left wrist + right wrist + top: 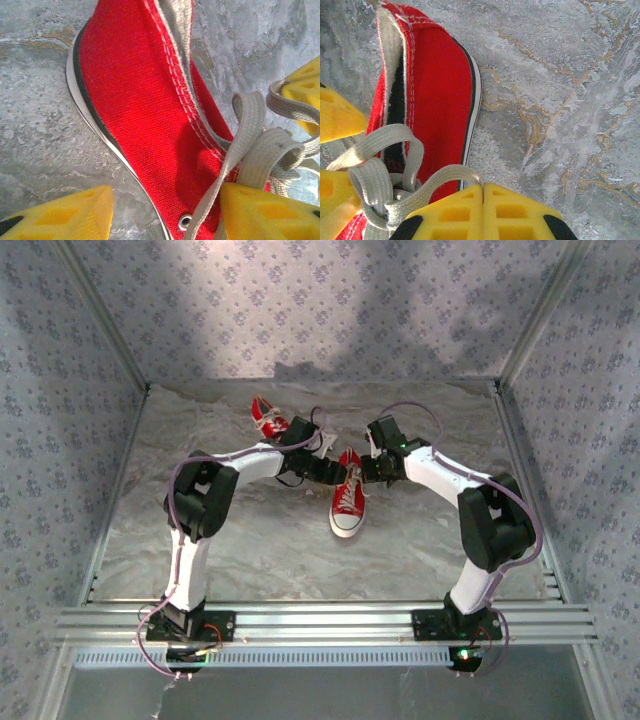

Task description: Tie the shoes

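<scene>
**Entry: pair of red sneakers, tying under way on the near one**

Item 1, near shoe (348,500). It lay at the centre of the table (250,560) in the top view, white toe cap at 6 o'clock and heel opening at 12. Its white lace (387,142) was gathered into a loose crossing over the tongue, with one strand running off to the right claw. No finished bow could be seen.

Item 2, far shoe (267,419). It lay at 11 o'clock from the near shoe, close to the back wall and right beside the left gripper. The state of its lace was too small to read.

Item 3, left gripper (166,194). It stood at 10 o'clock of the near shoe. Its fingers were spread, with the red flank between them and lace draped over one finger, and nothing was pinched.

Item 4, right gripper (482,186). It stood at 2 o'clock of the near shoe, with its fingers pressed together on a strand of the lace.

Progress, as judged: the first shoe was at an early, slack knot. Tightening, loops and bow were left to do, and apparently the whole second shoe too.

Clearance: open marbled surface lay at 3, 6 and 9 o'clock of the near shoe. The aluminium rail (320,621) bounded 6 o'clock and the patterned walls (60,440) bounded the sides. The tightest room was at 12 o'clock, where both wrists crowded the heel.
</scene>
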`<state>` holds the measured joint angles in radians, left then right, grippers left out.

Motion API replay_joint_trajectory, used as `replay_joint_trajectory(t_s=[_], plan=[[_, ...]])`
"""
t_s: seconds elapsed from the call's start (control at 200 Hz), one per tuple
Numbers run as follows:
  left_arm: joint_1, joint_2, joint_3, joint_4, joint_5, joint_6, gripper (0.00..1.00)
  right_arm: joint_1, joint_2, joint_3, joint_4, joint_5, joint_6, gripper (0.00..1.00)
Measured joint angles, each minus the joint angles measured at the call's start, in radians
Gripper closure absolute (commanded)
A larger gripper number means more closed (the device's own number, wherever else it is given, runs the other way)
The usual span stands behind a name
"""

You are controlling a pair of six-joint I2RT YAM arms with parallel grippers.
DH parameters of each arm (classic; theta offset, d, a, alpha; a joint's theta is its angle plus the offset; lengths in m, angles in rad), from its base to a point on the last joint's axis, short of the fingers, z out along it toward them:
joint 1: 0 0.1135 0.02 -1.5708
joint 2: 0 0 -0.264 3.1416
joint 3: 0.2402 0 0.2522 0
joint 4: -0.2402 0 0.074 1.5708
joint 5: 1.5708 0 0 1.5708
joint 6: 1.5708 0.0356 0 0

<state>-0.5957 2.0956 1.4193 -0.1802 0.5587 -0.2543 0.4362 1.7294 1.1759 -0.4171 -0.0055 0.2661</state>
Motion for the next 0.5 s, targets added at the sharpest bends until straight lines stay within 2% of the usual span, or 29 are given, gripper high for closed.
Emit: replay_joint_trajectory(t_s=[0.055, 0.12, 0.285, 0.5], plan=[[0.000, 0.008, 0.006, 0.001, 0.011, -0.007, 0.50, 0.000, 0.000, 0.000, 0.000, -0.003, 0.000, 1.00], [0.000, 0.011, 0.007, 0.003, 0.019, -0.013, 0.60, 0.000, 0.000, 0.000, 0.000, -0.004, 0.000, 1.00], [0.000, 0.012, 0.007, 0.011, 0.019, -0.021, 0.76, 0.000, 0.000, 0.000, 0.000, -0.003, 0.000, 1.00], [0.000, -0.040, -0.050, 0.040, -0.041, -0.037, 0.87, 0.000, 0.000, 0.000, -0.002, 0.002, 0.000, 1.00]])
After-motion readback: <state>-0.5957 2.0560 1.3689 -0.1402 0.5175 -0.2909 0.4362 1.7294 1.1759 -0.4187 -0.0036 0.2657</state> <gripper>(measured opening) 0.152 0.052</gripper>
